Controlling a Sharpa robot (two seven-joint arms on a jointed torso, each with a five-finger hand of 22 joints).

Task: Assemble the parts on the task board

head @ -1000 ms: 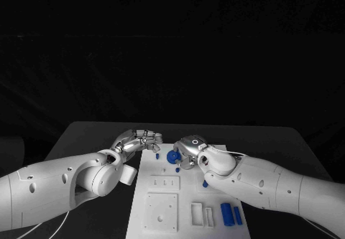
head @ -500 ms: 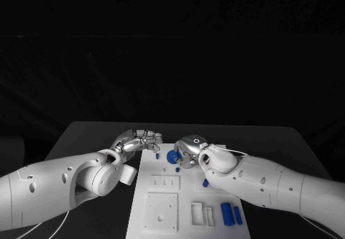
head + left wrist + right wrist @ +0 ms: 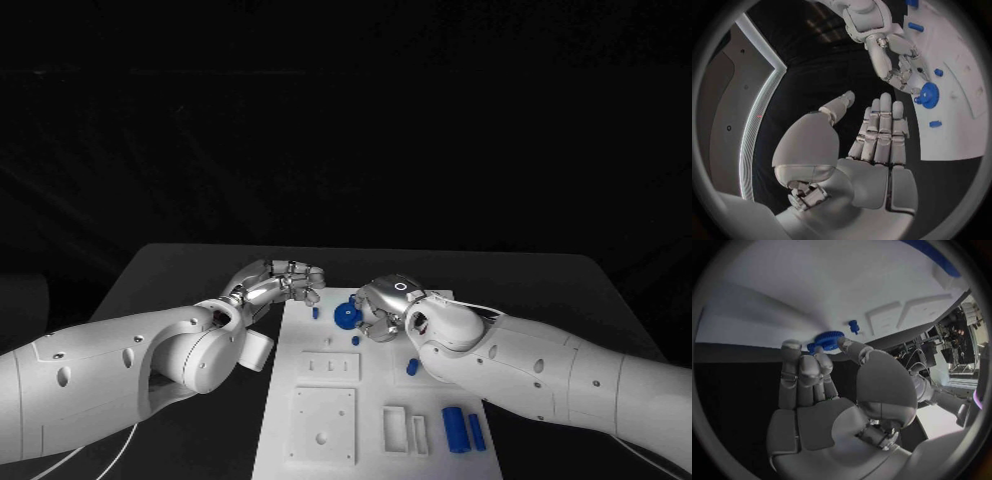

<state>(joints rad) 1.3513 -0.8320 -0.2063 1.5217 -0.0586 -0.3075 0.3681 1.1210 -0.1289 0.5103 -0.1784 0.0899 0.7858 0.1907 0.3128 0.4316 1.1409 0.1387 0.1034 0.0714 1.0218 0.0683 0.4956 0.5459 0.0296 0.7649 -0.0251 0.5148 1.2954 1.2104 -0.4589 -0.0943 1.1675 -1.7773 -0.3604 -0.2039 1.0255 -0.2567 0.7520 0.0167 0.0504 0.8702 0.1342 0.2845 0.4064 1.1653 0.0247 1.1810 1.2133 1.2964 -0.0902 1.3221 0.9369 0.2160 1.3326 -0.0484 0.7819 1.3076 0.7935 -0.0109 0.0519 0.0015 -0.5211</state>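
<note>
- Task board [image 3: 325, 400]: white plate lying on the black bench [image 3: 173, 270], with raised white blocks and slots near its front.
- Blue gear [image 3: 348, 315]: sits at the far end of the task board, flat to its face, teeth showing in the right wrist view [image 3: 826, 339].
- Right hand [image 3: 387, 305]: bent over the gear; fingers [image 3: 792, 352] and thumb draw back from the gear's rim, not grasping it.
- Left hand [image 3: 277, 282]: just off the board's far left corner; fingers straight and together, released, holding nothing [image 3: 879, 140].
- Small blue pegs [image 3: 316, 313]: standing near the gear; two longer blue cylinders [image 3: 462, 430] lie at the board's near right.
- Handling note: judged step is seating the gear. Keep it level, press straight down, turn lightly until it settles; a tilted gear may jam.
</note>
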